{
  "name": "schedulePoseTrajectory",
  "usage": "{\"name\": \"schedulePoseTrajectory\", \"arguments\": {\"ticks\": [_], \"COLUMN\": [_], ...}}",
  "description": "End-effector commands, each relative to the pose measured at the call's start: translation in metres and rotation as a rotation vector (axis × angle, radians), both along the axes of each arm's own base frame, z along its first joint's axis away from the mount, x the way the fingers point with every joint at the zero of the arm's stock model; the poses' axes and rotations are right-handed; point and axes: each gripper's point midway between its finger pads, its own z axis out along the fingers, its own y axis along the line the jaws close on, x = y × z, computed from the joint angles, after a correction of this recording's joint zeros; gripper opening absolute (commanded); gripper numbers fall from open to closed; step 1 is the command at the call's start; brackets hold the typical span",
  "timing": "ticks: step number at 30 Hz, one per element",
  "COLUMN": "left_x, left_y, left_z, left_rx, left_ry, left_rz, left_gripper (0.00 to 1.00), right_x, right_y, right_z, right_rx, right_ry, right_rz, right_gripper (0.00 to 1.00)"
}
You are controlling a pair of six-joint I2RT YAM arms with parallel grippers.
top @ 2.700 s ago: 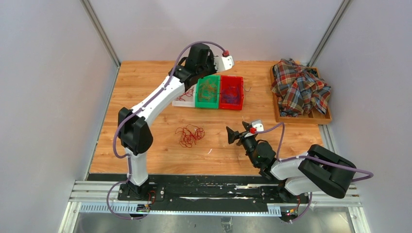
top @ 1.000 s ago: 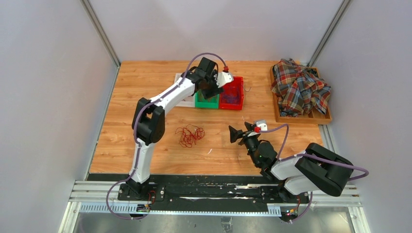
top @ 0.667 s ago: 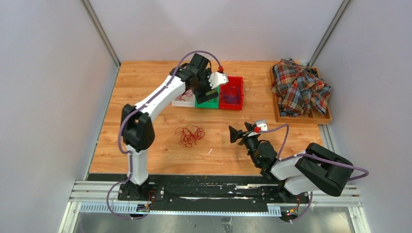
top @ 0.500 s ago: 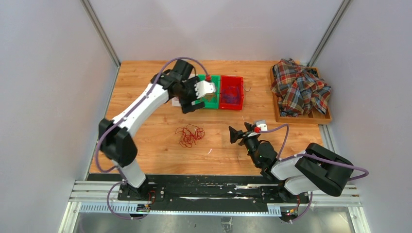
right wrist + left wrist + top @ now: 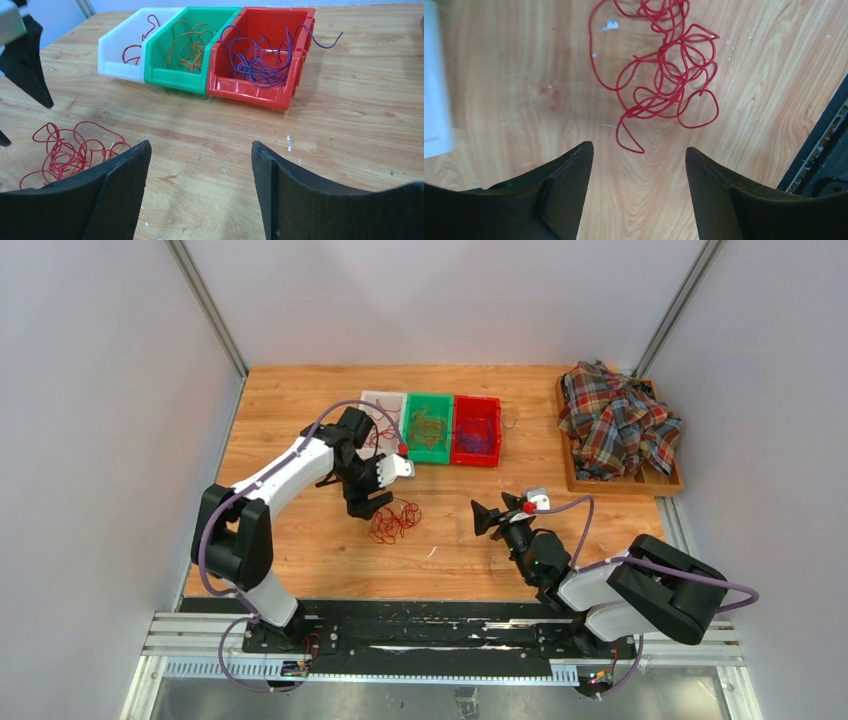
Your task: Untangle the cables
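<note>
A loose tangle of red cables [image 5: 394, 520] lies on the wooden table [image 5: 300, 410]. In the left wrist view the red cables [image 5: 664, 75] sit just beyond my left gripper [image 5: 639, 147], which is open with bare wood between its fingers. From above, the left gripper [image 5: 371, 502] hovers at the tangle's left edge. Orange cables [image 5: 187, 42] lie in the green bin [image 5: 172, 80], purple cables [image 5: 260, 57] in the red bin [image 5: 250, 90], and one red cable [image 5: 135, 47] in the white bin [image 5: 117, 67]. My right gripper [image 5: 200, 145] is open and holds nothing, right of the red tangle [image 5: 70, 150].
The three bins [image 5: 428, 427] stand side by side at the back middle. A wooden tray [image 5: 672, 483] with a crumpled plaid shirt [image 5: 615, 420] is at the back right. The black rail [image 5: 824, 150] of the arm bases runs along the near table edge.
My left arm has swung from over the green bin back and down to the red tangle, its gripper open. The right arm has stayed where it was.
</note>
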Motion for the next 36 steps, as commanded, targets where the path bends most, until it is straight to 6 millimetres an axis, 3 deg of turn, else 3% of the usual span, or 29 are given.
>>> {"name": "schedulePoseTrajectory", "arguments": {"ticks": [1,8,12,18,21,26,30,33,36], "left_x": [0.013,0.040,0.043,0.024,0.022,0.019,0.005,-0.011,-0.024], "left_y": [0.003,0.014,0.017,0.013,0.009,-0.002,-0.009,-0.014,-0.019], "left_z": [-0.016,-0.038,-0.040,-0.032,-0.004,0.072,0.122,0.143,0.160], "left_rx": [-0.003,0.039,0.035,-0.004,-0.044,-0.157,-0.218,-0.217,-0.186], "left_ry": [-0.068,-0.154,-0.164,-0.124,-0.124,-0.226,-0.324,-0.373,-0.460], "left_rz": [0.022,0.110,0.128,0.110,0.146,0.153,0.107,0.034,-0.073], "left_gripper": [0.72,0.68,0.47,0.16,0.01,0.01,0.01,0.01,0.01], "right_x": [0.002,0.002,0.003,0.001,0.000,-0.003,-0.011,-0.016,-0.017], "right_y": [-0.004,-0.004,-0.003,0.000,0.006,0.031,0.069,0.098,0.125], "right_z": [0.009,0.008,0.009,0.009,0.011,0.025,0.068,0.108,0.134], "right_rx": [0.030,0.029,0.028,0.025,0.015,-0.010,0.014,0.021,0.008], "right_ry": [-0.026,-0.025,-0.026,-0.027,-0.033,-0.053,-0.116,-0.176,-0.174], "right_rz": [-0.013,-0.013,-0.014,0.003,0.034,0.133,0.254,0.346,0.436], "right_gripper": [0.73,0.72,0.71,0.71,0.70,0.73,0.77,0.81,0.83]}}
